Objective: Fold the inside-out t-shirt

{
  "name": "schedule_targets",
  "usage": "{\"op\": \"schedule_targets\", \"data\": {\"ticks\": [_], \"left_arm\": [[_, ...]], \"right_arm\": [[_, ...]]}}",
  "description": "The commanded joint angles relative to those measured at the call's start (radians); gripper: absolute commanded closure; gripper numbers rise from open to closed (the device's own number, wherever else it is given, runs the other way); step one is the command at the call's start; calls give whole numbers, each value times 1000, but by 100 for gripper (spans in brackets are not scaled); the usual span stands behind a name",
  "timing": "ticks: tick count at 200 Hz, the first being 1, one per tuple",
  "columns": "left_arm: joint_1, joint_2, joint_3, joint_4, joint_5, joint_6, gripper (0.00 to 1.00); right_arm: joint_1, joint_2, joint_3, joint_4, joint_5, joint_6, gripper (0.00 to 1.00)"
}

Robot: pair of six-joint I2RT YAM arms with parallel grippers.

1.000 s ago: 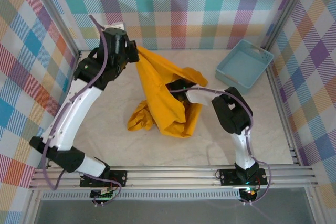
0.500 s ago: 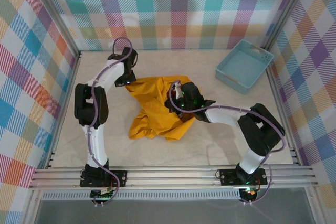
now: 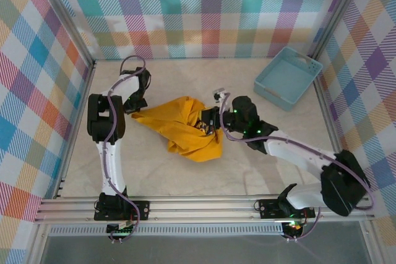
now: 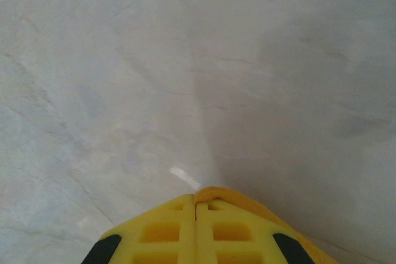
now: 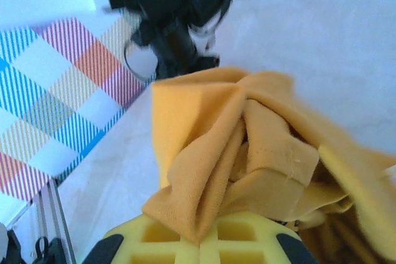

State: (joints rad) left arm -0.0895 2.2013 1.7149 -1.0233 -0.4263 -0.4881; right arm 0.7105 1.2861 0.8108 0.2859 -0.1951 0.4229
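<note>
**Clamped at 2 points**

Found the inside-out t-shirt [image 3: 179,129] bunched on the worktop [image 3: 247,177], about midway across and well apart from the light blue basket [image 3: 288,77] in the far right corner. Saw the left jaws pressed together on a thin edge of cloth at the shirt's left corner, with yellow fingers [image 4: 185,214] low over bare surface. Saw the right jaws clamped on a thick fold at the shirt's right side, with fingers [image 5: 185,245] half buried in orange cloth. Noted the fabric drawn to a point toward the left arm [image 3: 104,119].

t-shirt [image 3: 182,131]: lowered, flatter | left gripper [image 3: 137,109]: down | right gripper [image 3: 209,124]: up
</note>
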Motion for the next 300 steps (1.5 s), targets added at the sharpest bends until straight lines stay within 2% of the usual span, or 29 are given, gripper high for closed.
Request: {"op": "schedule_targets", "data": {"ticks": [1, 42, 69, 91, 112, 123, 143, 158, 177, 196, 215, 264, 284, 300], "left_arm": [[14, 12, -34, -42, -61, -29, 100], [32, 31, -63, -36, -77, -38, 100], [39, 15, -81, -12, -12, -19, 100], [-30, -118, -155, 73, 145, 36, 71], [-167, -318, -215, 125, 252, 49, 40], [-257, -438, -245, 154, 258, 53, 26], [-439, -671, -367, 310, 305, 108, 11], [-556, -813, -490, 469, 387, 137, 7], [-640, -932, -633, 634, 444, 141, 6], [-665, -988, -733, 734, 488, 143, 6], [-673, -976, -771, 795, 525, 147, 8], [-683, -891, -756, 863, 495, 131, 18], [-684, -855, -738, 864, 480, 126, 28], [-681, -843, -733, 845, 434, 116, 48]], "right_arm": [[-36, -88, -17, -15, 62, -37, 100], [-158, -238, -22, -85, 2, 9, 100], [-179, -299, 3, -152, -50, -24, 100], [-174, -240, 27, -187, -102, -45, 100], [-139, -153, 40, -190, -87, -65, 100], [-120, -111, 51, -196, -60, -68, 100], [-114, -41, 81, -203, -72, -48, 100], [-109, -14, 93, -205, -87, -39, 100], [-102, -10, 94, -201, -84, -39, 100], [-100, -11, 99, -209, -85, -35, 100], [-96, -14, 100, -212, -95, -32, 100], [-62, -18, 105, -233, -124, -21, 100], [-54, -8, 102, -246, -120, -19, 100], [-54, -3, 105, -279, -100, -27, 100]]}}
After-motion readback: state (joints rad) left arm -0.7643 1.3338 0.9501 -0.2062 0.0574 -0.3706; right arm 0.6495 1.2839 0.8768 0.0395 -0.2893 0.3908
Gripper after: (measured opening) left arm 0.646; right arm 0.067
